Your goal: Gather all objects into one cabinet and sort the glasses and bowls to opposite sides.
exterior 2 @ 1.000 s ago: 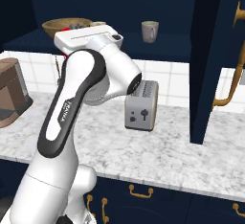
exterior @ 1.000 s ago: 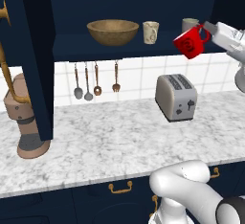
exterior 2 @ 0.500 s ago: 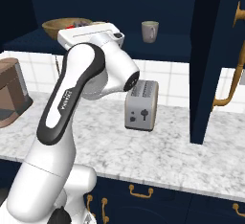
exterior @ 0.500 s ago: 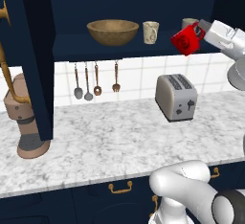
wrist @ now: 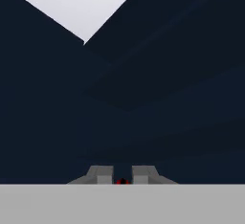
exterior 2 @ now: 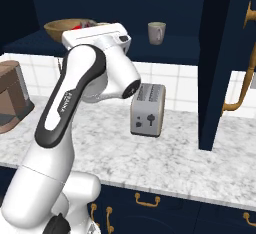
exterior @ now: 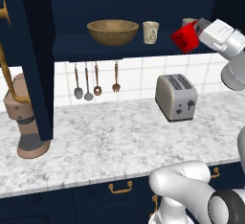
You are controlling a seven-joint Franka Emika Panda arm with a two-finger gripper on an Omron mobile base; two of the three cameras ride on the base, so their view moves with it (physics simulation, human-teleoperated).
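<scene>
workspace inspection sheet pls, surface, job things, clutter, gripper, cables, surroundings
surface: marble counter, bare in front.
job's things: wooden bowl and cream patterned mug stand side by side on the navy cabinet shelf; grey-white mug stands further along; red cup is held at the shelf edge.
clutter: toaster, hanging utensils, brown appliance.
grippers: gripper shut on red cup.
cables: nothing seen.
surroundings: white tiled wall, open door with brass handle.
</scene>
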